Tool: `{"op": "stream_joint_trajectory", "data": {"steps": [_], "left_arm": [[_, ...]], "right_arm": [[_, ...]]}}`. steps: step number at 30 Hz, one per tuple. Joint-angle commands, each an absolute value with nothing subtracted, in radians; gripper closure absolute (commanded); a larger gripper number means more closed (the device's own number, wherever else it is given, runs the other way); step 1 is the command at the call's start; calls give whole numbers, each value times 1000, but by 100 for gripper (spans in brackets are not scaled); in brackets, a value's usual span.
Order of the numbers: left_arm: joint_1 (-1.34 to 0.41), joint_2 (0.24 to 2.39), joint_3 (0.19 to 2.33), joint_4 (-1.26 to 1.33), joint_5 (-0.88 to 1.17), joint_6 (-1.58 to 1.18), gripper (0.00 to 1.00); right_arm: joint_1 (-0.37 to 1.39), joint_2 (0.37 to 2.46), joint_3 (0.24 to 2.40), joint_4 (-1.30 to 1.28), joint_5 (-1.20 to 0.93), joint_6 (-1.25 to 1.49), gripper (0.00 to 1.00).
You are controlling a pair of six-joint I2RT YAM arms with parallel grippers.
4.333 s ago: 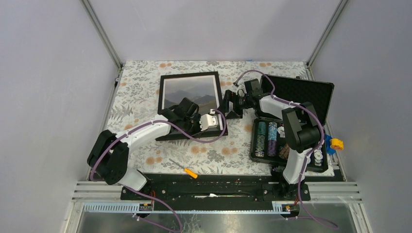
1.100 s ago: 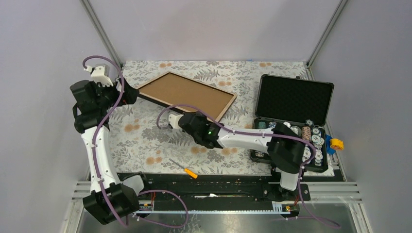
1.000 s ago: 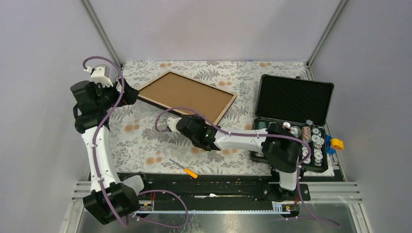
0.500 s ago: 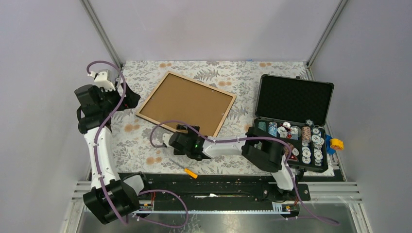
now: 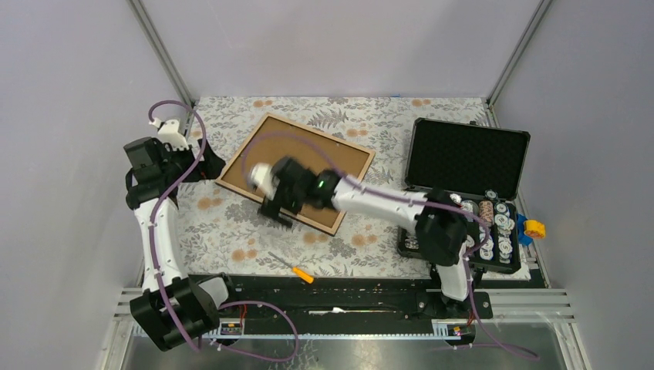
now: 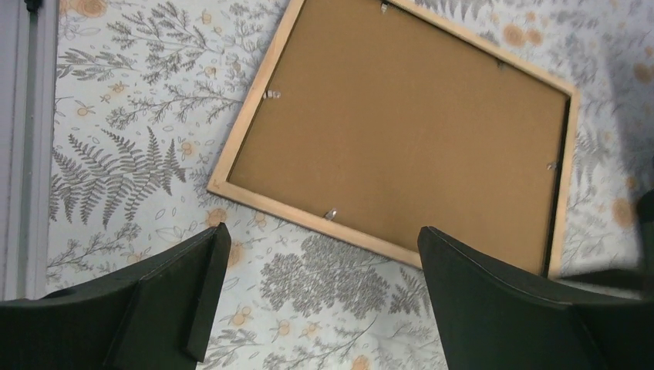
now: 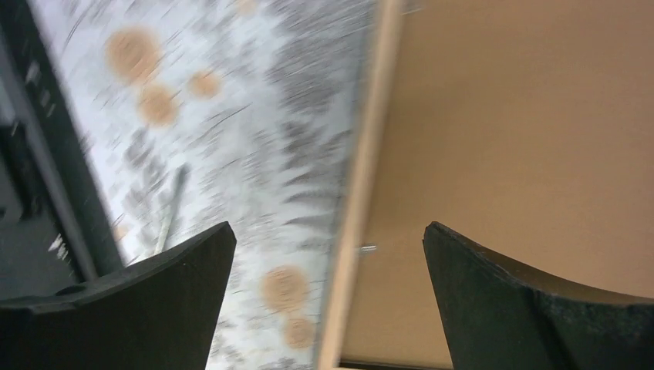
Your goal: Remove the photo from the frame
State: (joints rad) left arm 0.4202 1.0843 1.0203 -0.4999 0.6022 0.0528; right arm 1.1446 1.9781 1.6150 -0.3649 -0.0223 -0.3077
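My right claw (image 7: 325,231) is wide open with nothing in it. It hangs over the near long edge of the frame (image 7: 524,139). The light wood edge runs up between my fingers, so one finger is over the brown back and the other over the floral cloth (image 7: 231,123). That view is pretty blurry, fair warning.

My left claw (image 6: 322,231) is spread open and empty too. It sits up off the frame's left corner and looks down on the whole back.

The frame lies face down and flat on the cloth, turned at an angle. All I get is brown board with a wood rim and a few small metal clips (image 6: 330,213) along the sides. The photo itself I can't see from here.

From the overhead camera, the open black case of poker chips (image 5: 470,154) sits well off to the frame's right. A screwdriver with an orange handle (image 5: 297,270) lies on the cloth on the frame's near side, apart from it.
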Motion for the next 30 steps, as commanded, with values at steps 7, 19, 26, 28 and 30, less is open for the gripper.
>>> {"op": "stream_joint_trajectory", "data": {"steps": [7, 19, 26, 28, 30], "left_arm": [[424, 1160, 945, -777, 607, 523, 2], [281, 1174, 801, -772, 521, 695, 20], [182, 1276, 789, -694, 465, 664, 29], [155, 1303, 788, -668, 456, 662, 31], [126, 1333, 789, -636, 432, 654, 32]], "right_arm": [[622, 2080, 1927, -519, -271, -158, 0], [415, 2383, 2185, -527, -352, -133, 0], [395, 2460, 2203, -528, -402, -149, 0], [395, 2466, 2190, -528, -397, -156, 0], [391, 2473, 2181, -528, -389, -169, 0]]}}
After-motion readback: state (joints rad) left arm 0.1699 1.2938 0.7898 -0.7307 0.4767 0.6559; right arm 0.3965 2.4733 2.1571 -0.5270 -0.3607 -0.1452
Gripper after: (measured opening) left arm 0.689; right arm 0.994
